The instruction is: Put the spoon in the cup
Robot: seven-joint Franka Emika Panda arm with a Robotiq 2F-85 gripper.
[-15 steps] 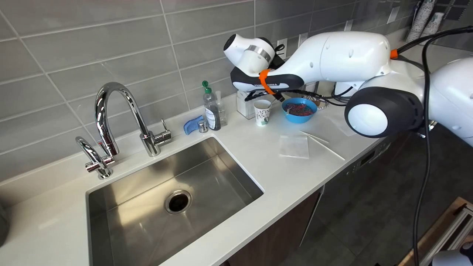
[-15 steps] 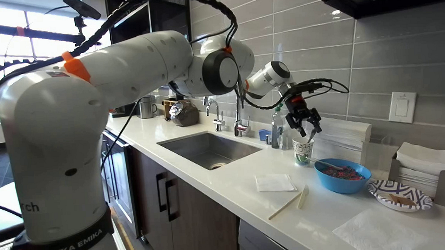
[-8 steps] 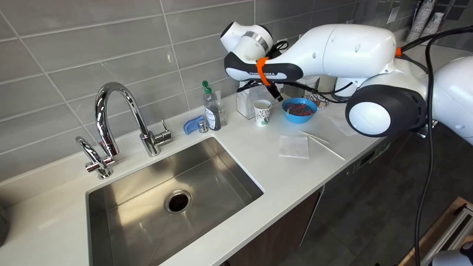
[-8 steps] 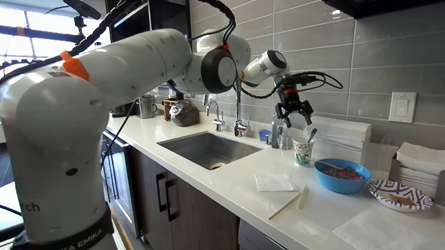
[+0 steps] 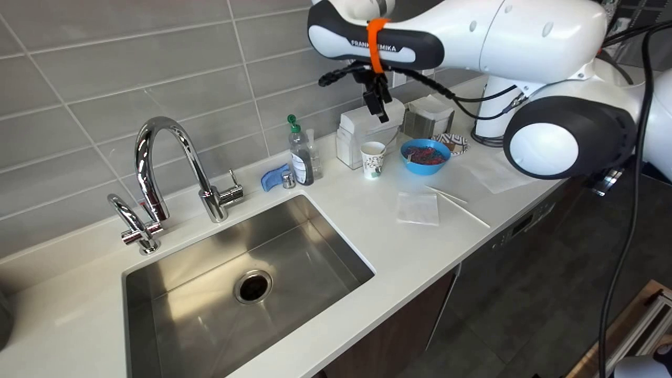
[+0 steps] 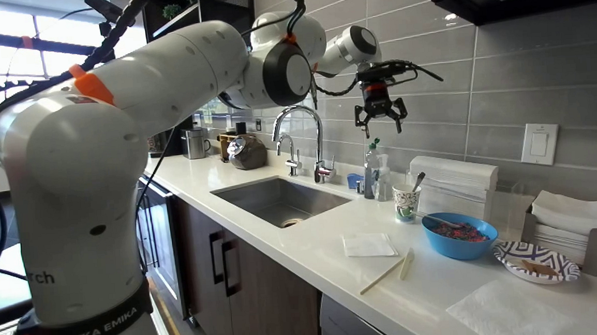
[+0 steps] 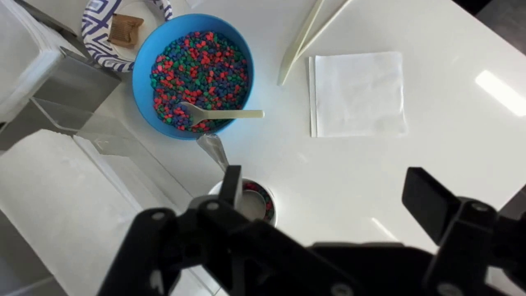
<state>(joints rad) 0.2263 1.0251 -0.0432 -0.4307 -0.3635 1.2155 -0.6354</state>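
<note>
The cup (image 6: 407,205) is a small white paper cup with a leafy print, upright on the counter; it shows in both exterior views (image 5: 373,160). A metal spoon (image 6: 419,182) leans in the cup with its handle sticking out over the rim. In the wrist view the spoon handle (image 7: 213,150) points out toward the blue bowl, and the cup (image 7: 274,207) shows coloured bits and a pale round surface inside. One finger hides part of the cup and spoon. My gripper (image 6: 383,130) is open and empty, well above the cup; its fingers (image 7: 324,189) are wide apart.
A blue bowl (image 6: 459,248) of coloured bits with a pale plastic spoon (image 7: 230,114) stands beside the cup. Paper towels (image 6: 460,183) and soap bottles (image 6: 371,171) stand near the wall. A sink (image 5: 247,262), white packet (image 5: 418,208), sticks (image 6: 383,274) and patterned plate (image 6: 537,261) are around.
My gripper was low at the spoon handle above the cup a second ago. It has risen and straightened from a tilt, fingers apart. The spoon stays leaning in the cup.
</note>
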